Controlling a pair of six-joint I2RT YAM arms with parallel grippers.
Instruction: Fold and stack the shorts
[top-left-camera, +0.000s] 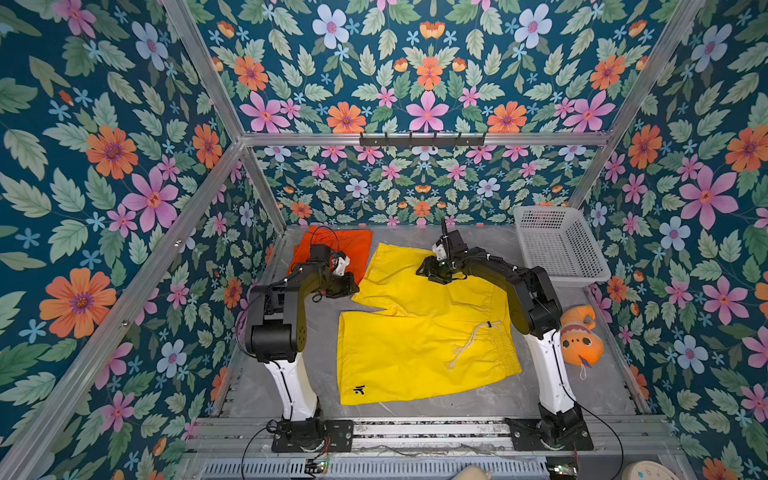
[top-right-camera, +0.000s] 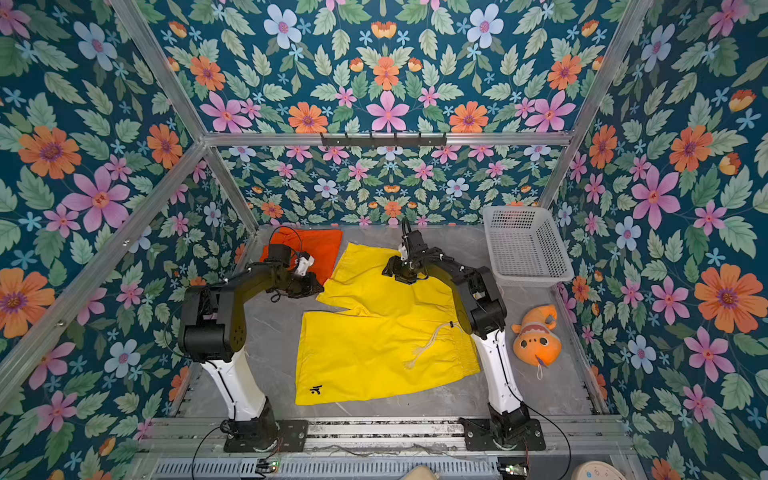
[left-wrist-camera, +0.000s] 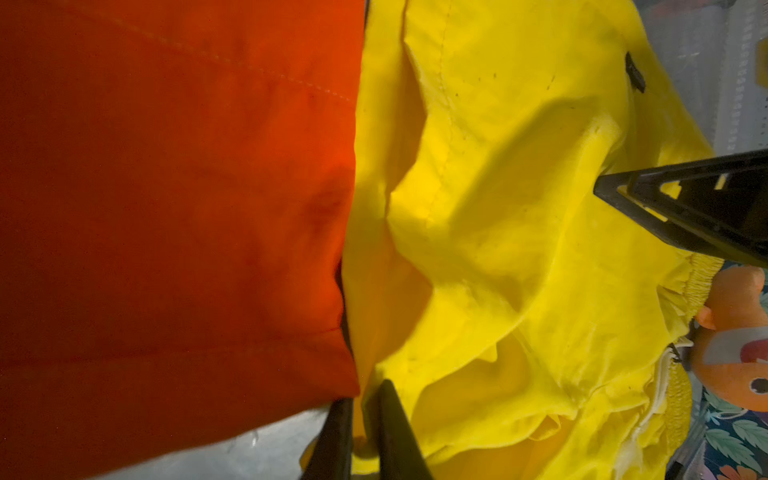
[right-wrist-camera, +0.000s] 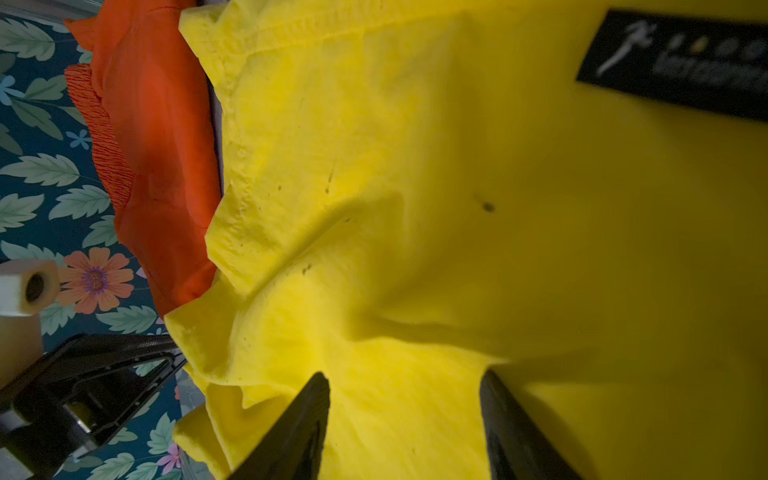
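- Left gripper (left-wrist-camera: 365, 392): fingers drawn together, clamped on a thin edge of the yellow shorts (top-left-camera: 415, 345). In both top views it sits at the hem corner of the far leg, about 10 o'clock from the table's (top-left-camera: 457, 409) centre.
- Right gripper (right-wrist-camera: 404, 374): fingers stand apart with yellow fabric lying between them. Whether the cloth is actually gripped cannot be told. In a top view it sits over the far leg, inside its outer edge (top-right-camera: 401, 272), about 12 o'clock.
- Yellow shorts: spread over the table's middle, waistband toward 3 o'clock, legs toward 9 o'clock. The far leg is angled toward 11 o'clock and rumpled near both grippers.
- Drawstring (top-left-camera: 469, 340): whitish, loose on the fabric beside the waistband.
- Hem logo (top-left-camera: 358, 390): small and black, at the near leg's 7 o'clock corner.
- Black label (right-wrist-camera: 681, 62): sewn on the yellow fabric, text blurred.
- Orange shorts (top-left-camera: 353, 245): folded flat at 11 o'clock, edge against the yellow far leg.
- White mesh basket (top-left-camera: 552, 245): at 2 o'clock, apart from both pairs.
- Orange plush fish (top-left-camera: 579, 336): at 4 o'clock, just past the right arm.
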